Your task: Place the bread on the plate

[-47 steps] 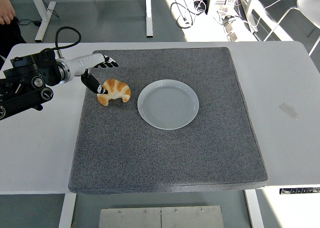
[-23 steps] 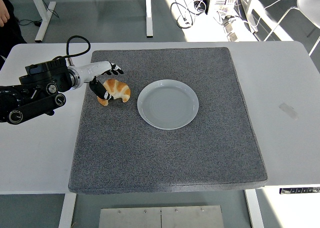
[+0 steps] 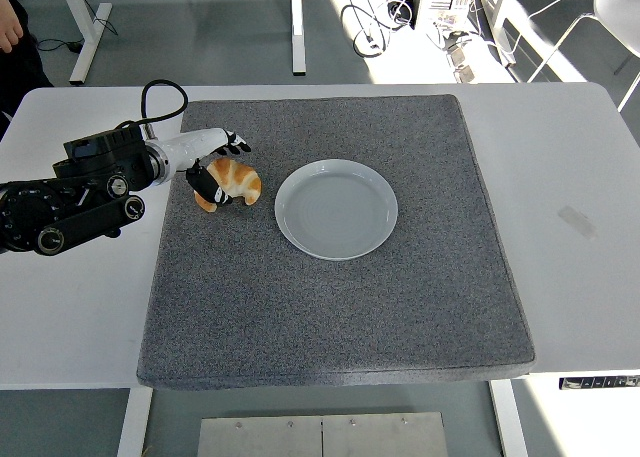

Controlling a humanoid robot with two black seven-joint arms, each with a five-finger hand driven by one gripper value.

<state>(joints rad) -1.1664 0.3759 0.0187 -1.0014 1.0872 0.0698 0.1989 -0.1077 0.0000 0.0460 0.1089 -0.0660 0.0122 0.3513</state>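
The bread, a golden croissant [image 3: 238,181], lies on the grey mat [image 3: 330,297] just left of the white plate [image 3: 336,208], which holds nothing. My left hand [image 3: 226,167] reaches in from the left and straddles the croissant's left end. Its black thumb [image 3: 207,184] lies against the croissant's left tip, and its fingers [image 3: 232,140] stretch out just behind the croissant's far side. The hand is open and the croissant rests on the mat. The right arm is out of view.
The mat covers most of the white table [image 3: 560,157]. A black cable [image 3: 160,89] loops above my left forearm [image 3: 80,182]. A person's hand [image 3: 8,17] shows at the top left corner, away from the table.
My left arm has moved right and nearer, bringing the hand closer around the croissant's left end. The thumb has slid onto the left tip. The croissant has not moved.
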